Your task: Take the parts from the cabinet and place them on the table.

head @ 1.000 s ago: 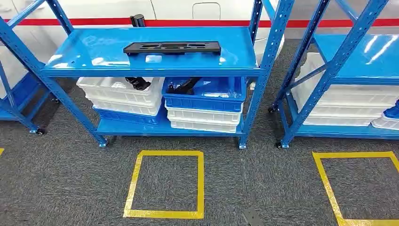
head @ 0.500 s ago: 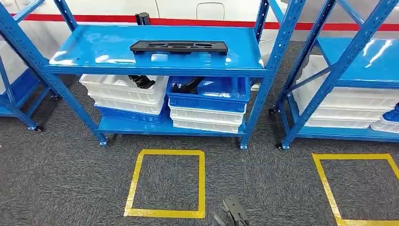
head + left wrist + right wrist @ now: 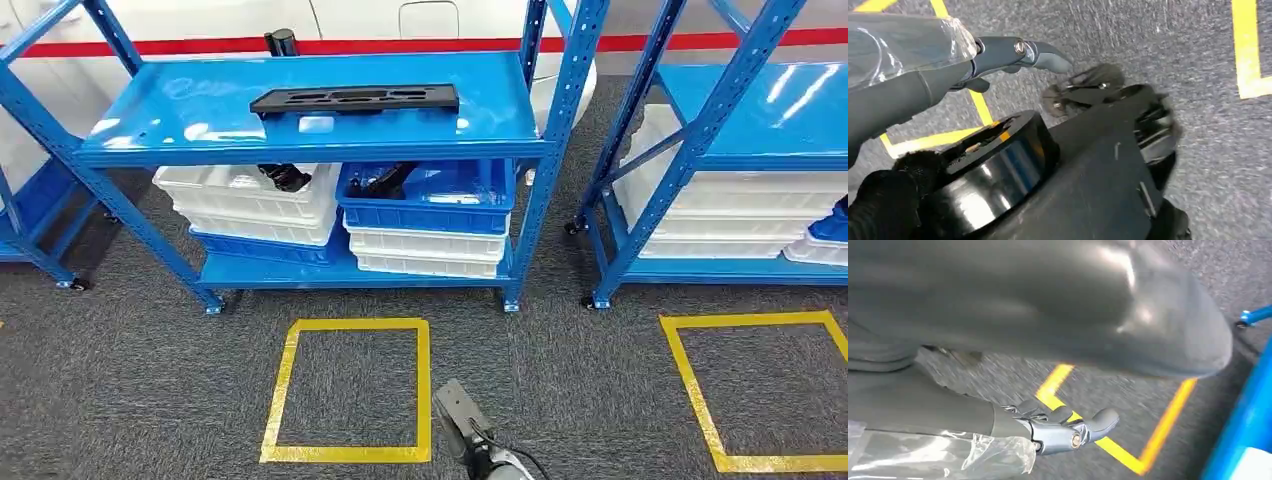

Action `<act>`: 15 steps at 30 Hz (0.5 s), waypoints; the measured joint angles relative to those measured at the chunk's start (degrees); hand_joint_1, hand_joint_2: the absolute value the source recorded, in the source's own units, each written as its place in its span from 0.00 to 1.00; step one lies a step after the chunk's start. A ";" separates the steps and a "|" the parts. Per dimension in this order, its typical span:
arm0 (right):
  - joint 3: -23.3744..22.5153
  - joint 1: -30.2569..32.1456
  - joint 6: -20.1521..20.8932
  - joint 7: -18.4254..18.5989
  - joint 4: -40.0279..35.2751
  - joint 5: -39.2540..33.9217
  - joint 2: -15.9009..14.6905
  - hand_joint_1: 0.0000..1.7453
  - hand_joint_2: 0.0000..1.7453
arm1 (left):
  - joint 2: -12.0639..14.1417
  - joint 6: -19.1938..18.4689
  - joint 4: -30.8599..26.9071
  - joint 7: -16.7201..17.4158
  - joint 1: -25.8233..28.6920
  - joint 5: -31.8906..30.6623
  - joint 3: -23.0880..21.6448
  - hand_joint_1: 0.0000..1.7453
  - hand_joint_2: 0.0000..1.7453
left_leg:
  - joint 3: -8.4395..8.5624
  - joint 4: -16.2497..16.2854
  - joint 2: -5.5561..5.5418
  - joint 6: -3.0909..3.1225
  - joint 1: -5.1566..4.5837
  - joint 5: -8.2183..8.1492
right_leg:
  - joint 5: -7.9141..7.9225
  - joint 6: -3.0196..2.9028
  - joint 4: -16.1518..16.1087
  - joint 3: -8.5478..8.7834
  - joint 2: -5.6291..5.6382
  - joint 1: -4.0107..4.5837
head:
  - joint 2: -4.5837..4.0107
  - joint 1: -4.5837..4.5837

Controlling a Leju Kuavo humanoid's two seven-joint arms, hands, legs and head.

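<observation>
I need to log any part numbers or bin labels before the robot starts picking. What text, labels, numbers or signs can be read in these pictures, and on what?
None can be read.
Black part on the top shelf: no label shows.
White bins and blue bin below: plain fronts, no tags.
Yellow tape square on the carpet: a bare outline, no number.
Red stripe on the wall: no writing.

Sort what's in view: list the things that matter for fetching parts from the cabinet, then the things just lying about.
For the job:
- black part on the blue rack
- dark parts in the blue bin
- right hand

Just there:
- yellow floor square
- stacked white bins
</observation>
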 joint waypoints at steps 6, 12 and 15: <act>7.58 -5.58 -2.10 -1.60 0.79 0.13 0.11 0.00 0.00 | -0.63 1.18 0.44 -0.28 -0.76 4.81 -5.90 0.00 0.00 | 1.76 -5.56 -0.03 1.62 0.08 1.86 | -0.17 1.61 0.12 -0.52 0.31 0.54 | 0.00 0.09; 14.26 -12.07 -4.81 -2.40 1.00 3.38 -0.61 0.00 0.00 | -0.87 2.36 0.85 -1.29 -1.47 9.06 -10.77 0.00 0.00 | 1.62 -5.51 0.18 2.40 0.13 1.99 | -8.44 2.55 19.43 -9.60 0.17 0.20 | 0.00 0.13; 17.09 -15.84 -6.14 -2.38 0.96 6.48 -1.47 0.00 0.00 | -0.59 2.99 0.94 -2.06 -1.89 10.42 -13.20 0.00 0.00 | 1.86 -5.24 0.14 2.09 0.32 1.84 | -1.31 2.64 7.22 -3.87 0.13 -0.16 | 0.00 0.13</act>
